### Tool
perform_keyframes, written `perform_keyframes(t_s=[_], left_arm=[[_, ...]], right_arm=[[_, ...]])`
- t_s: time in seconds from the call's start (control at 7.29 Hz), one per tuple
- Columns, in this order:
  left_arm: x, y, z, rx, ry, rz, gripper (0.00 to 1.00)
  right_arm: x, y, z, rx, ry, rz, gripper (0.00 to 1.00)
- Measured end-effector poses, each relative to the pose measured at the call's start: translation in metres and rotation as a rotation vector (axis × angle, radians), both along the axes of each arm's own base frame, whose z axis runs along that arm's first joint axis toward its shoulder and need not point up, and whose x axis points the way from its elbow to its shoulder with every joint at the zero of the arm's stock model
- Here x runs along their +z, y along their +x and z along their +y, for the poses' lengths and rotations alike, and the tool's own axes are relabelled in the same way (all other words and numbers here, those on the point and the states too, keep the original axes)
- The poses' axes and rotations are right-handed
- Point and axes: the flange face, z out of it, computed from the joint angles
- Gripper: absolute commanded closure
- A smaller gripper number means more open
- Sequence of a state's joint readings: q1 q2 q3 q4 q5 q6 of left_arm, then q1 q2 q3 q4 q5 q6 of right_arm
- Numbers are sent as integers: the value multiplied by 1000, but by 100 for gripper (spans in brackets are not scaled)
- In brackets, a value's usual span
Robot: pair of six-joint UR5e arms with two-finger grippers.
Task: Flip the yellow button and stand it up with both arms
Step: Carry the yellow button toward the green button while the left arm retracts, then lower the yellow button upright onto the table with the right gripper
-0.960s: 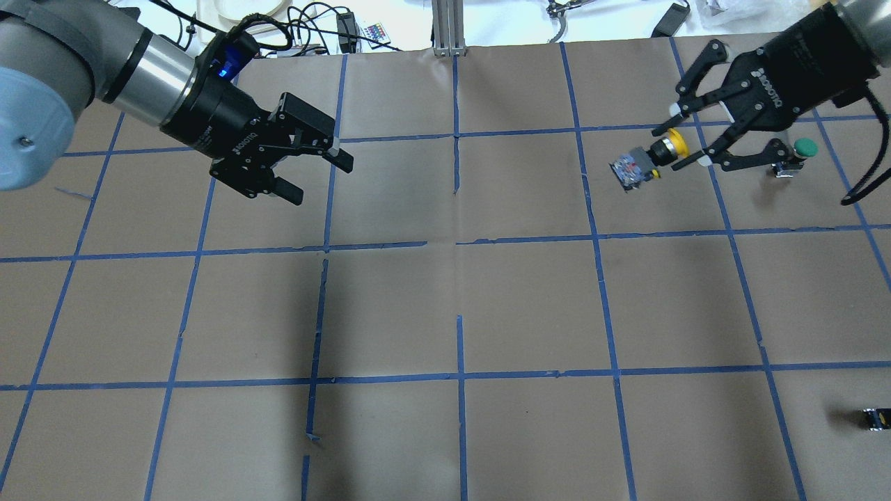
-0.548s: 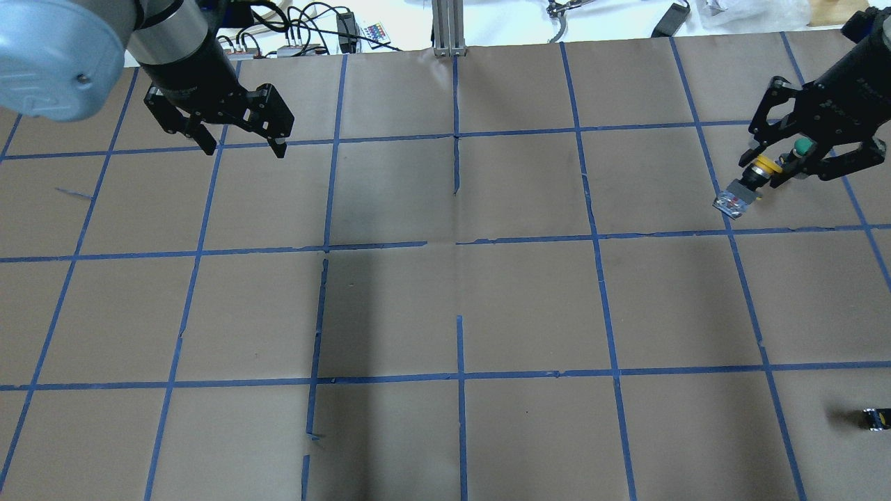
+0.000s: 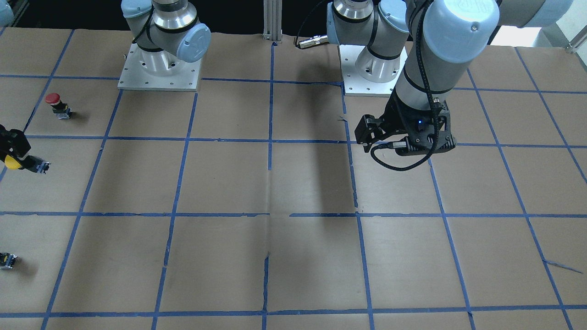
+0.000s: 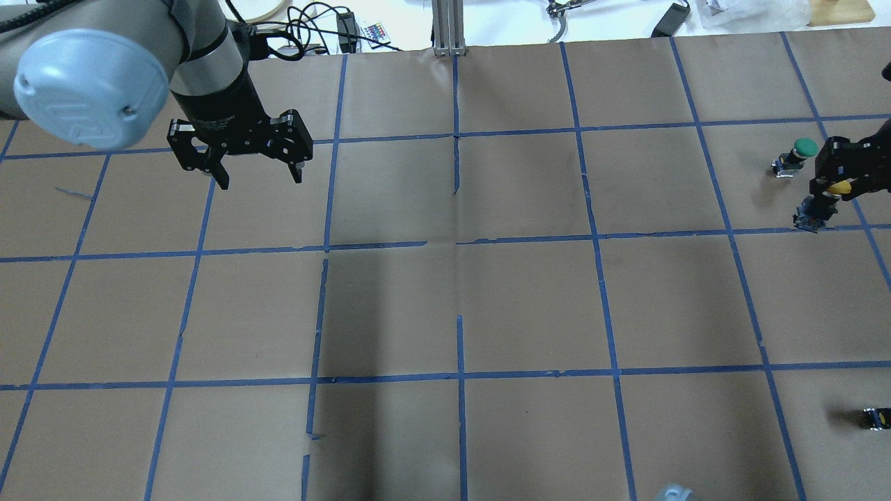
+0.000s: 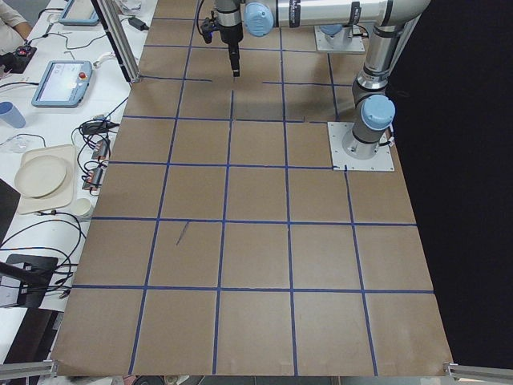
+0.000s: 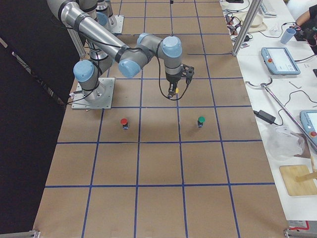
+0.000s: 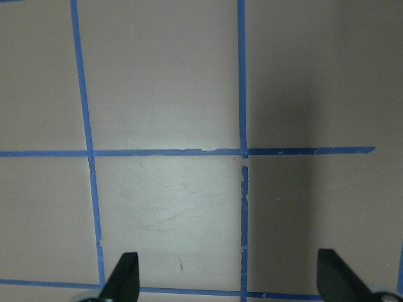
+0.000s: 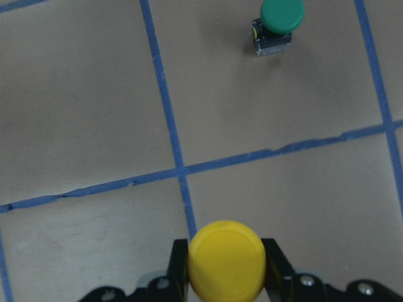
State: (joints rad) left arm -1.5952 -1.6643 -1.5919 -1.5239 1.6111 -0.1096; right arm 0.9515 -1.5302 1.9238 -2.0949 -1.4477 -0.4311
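The yellow button (image 4: 840, 186) is held by its neck in my shut right gripper (image 4: 832, 193) near the table's right edge. Its yellow cap faces the wrist and its grey body (image 4: 811, 217) points down toward the brown paper. In the right wrist view the cap (image 8: 227, 259) sits between the two fingers (image 8: 275, 267). In the front-facing view the button (image 3: 10, 162) is at the far left edge. Its base is well clear of the table. My left gripper (image 4: 259, 178) is open and empty, pointing down over the far left squares, with bare paper between its fingertips (image 7: 124, 277).
A green-capped button (image 4: 800, 149) stands just beyond the right gripper and also shows in the right wrist view (image 8: 280, 19). A red-capped button (image 3: 54, 101) stands nearer the robot. Only its small dark body shows at the right edge of the top view. Two arm bases (image 3: 158, 68) stand at the robot side.
My right gripper has carried the yellow button to the right, past the green button, and turned its body downward. My left gripper has swung back to the left and now points down.
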Motion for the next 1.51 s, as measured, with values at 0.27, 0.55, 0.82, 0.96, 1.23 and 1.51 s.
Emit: perform_keyframes(t_s=[0.27,0.55,0.82,0.96,1.23,1.51], left_arm=[[16,17,19,-43,-48,28,0],[25,21,24,-51,-71,44,0],[24,21,26,-47,-71,42,0],[22,21,26,-44,-73,41,0],[21,20,25,-46,-78,37,0],[21,19,22,-47,-79,36,0]], right_arm=[[-41,-18,24,118,-84,94,94],[-68,-38,41,171,-134,90,94],[-90,-60,45,195,-185,73,94],[-101,-64,47,223,-204,88,93],[-116,-60,54,248,-228,121,93],[-124,-54,60,252,-226,120,93]])
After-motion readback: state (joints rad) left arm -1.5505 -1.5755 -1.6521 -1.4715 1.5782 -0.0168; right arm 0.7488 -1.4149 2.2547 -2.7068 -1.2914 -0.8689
